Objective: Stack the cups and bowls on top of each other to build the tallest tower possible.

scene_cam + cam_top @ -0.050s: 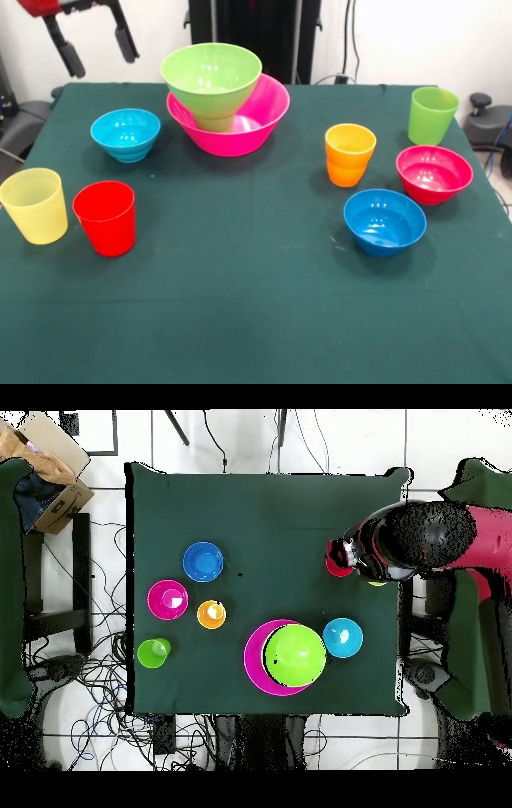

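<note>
The tower stands at the back of the table: a large pink bowl (254,126) (254,660) holds a small green cup (214,122), and a lime green bowl (210,74) (294,655) rests on that cup. A red cup (105,218) (337,566) stands alone on the cloth beside a pale yellow cup (34,205). My gripper (98,46) hangs open and empty high at the upper left, above and behind the light blue bowl (126,134) (342,637). In the overhead view the arm (420,536) covers most of the red and yellow cups.
On the other side stand an orange cup (350,154) (211,614), a taller lime green cup (433,115) (153,652), a magenta bowl (434,174) (167,600) and a darker blue bowl (385,221) (203,561). A cardboard box (45,459) sits off the table.
</note>
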You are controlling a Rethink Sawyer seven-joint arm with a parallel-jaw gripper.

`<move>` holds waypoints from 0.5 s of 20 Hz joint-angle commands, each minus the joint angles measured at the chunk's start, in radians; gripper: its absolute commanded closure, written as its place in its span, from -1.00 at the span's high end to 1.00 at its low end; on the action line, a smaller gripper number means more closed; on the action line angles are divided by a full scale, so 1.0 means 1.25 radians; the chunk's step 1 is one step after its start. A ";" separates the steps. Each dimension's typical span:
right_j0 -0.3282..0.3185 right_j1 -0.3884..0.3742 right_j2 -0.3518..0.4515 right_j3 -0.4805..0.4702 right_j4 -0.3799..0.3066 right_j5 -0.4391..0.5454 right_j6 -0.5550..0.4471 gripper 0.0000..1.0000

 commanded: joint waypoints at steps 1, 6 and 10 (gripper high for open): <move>0.000 0.070 -0.020 -0.027 -0.072 -0.061 -0.208 1.00; -0.007 0.098 -0.015 -0.060 -0.086 -0.053 -0.259 1.00; -0.015 0.113 -0.004 -0.087 -0.086 -0.023 -0.302 1.00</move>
